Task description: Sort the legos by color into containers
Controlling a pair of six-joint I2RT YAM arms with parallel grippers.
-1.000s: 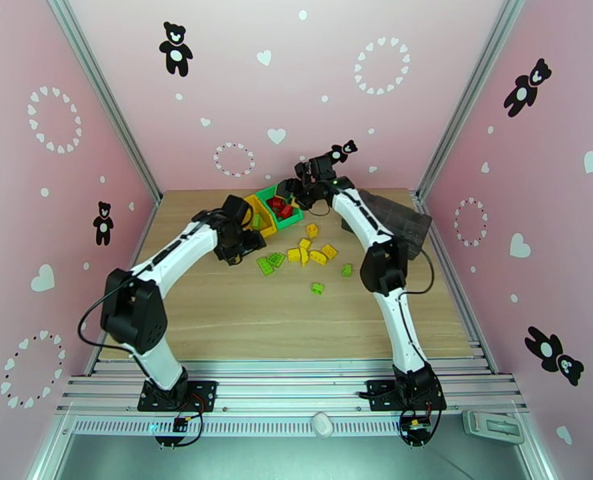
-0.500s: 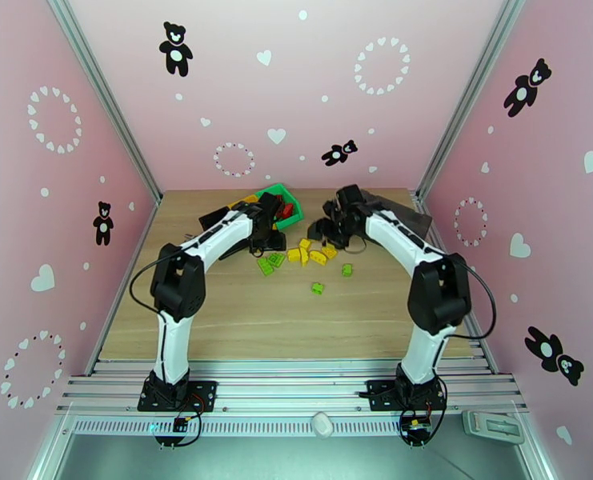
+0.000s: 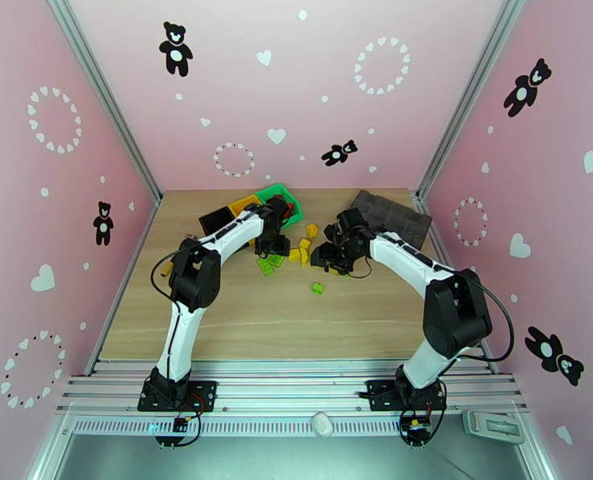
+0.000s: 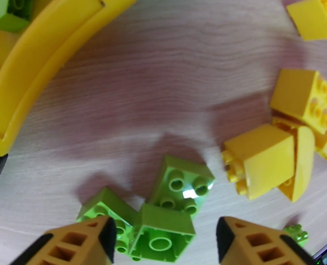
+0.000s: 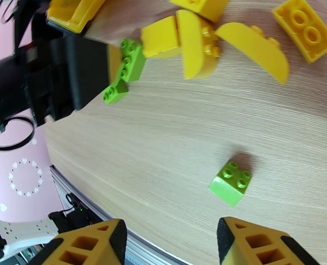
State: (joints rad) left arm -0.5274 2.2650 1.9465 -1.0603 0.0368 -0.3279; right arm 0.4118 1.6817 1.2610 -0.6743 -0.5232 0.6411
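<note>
The left gripper [image 4: 164, 228] stands with jaws apart and empty astride a cluster of light green legos [image 4: 181, 184]. Yellow legos [image 4: 269, 166] are heaped ahead to its right and the curved rim of the yellow bin [image 4: 53, 49] lies ahead to its left, with bare tabletop [image 4: 163, 85] open between them. The right gripper [image 5: 170, 228] is likewise parted and holds nothing, with a lone green brick [image 5: 231, 182] just ahead of its right finger, open wood beyond, and the tabletop's edge close by its left finger.
</note>
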